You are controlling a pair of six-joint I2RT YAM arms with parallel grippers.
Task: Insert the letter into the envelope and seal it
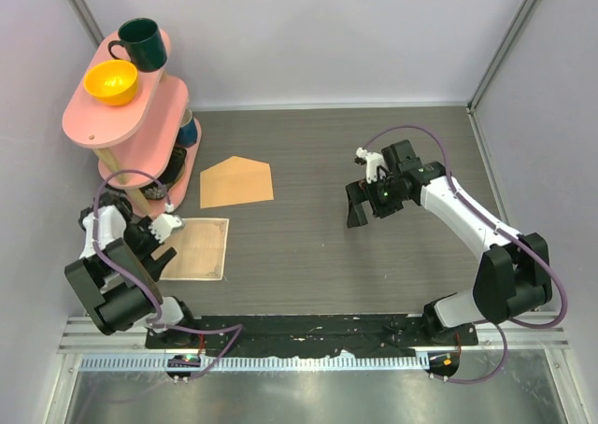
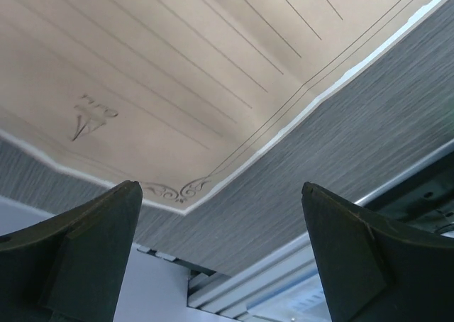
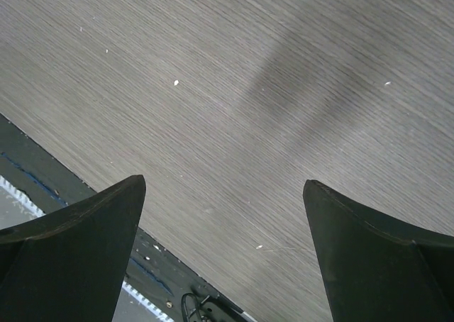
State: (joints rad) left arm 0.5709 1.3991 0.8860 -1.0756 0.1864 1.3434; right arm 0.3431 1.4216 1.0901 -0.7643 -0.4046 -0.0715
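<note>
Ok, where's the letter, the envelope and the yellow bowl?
letter [image 1: 201, 249]: top external view, middle of the cream sheet.
envelope [image 1: 236, 183]: top external view, middle of its tan-brown body.
yellow bowl [image 1: 110, 80]: top external view, inside its hollow.

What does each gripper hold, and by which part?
Nothing is held. The left gripper has its jaws open over a corner of the letter; the right gripper is open over the table.

Left pincer [image 2: 218, 186] spread wide; right pincer [image 3: 222, 181] likewise.
</note>
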